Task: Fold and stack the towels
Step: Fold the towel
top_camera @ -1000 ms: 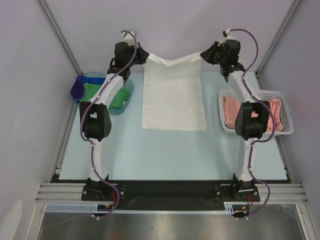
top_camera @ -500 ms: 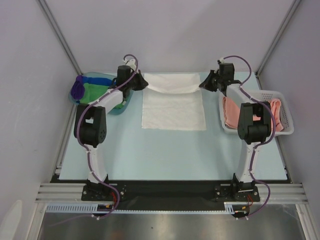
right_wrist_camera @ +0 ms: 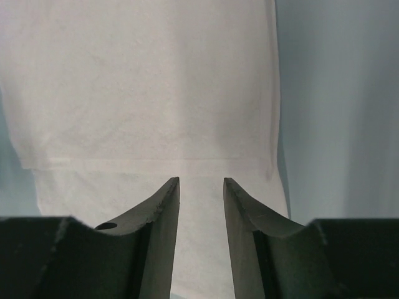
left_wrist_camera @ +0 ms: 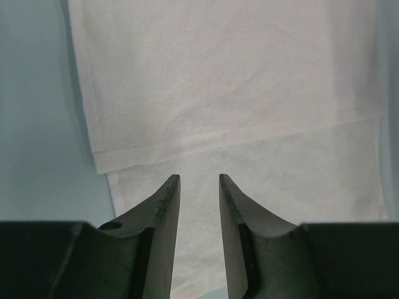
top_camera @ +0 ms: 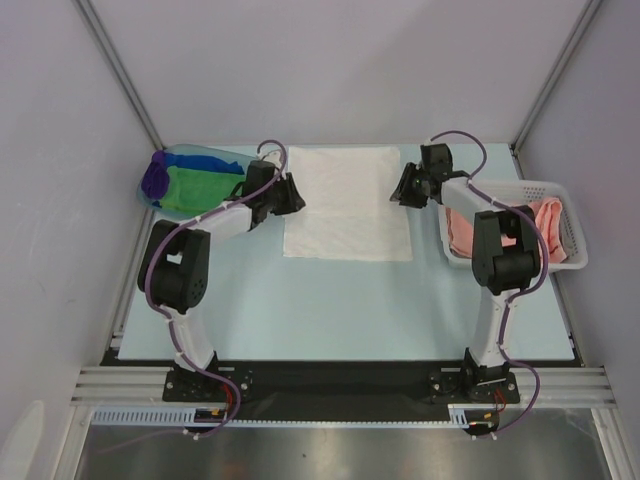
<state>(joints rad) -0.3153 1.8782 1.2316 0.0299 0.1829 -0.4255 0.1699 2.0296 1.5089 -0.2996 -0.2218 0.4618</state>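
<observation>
— Containers?
— A green towel is being held in the tub, a pink towel in the basket.
— Between?
— A white towel is lying folded on the surface; the left end effector and right end effector are narrowly parted, empty.

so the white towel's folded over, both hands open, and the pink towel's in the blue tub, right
No, the pink towel lies in the white basket, not the blue tub; the top external view shows it. The white towel is folded over, and the left hand and right hand are open.
</observation>
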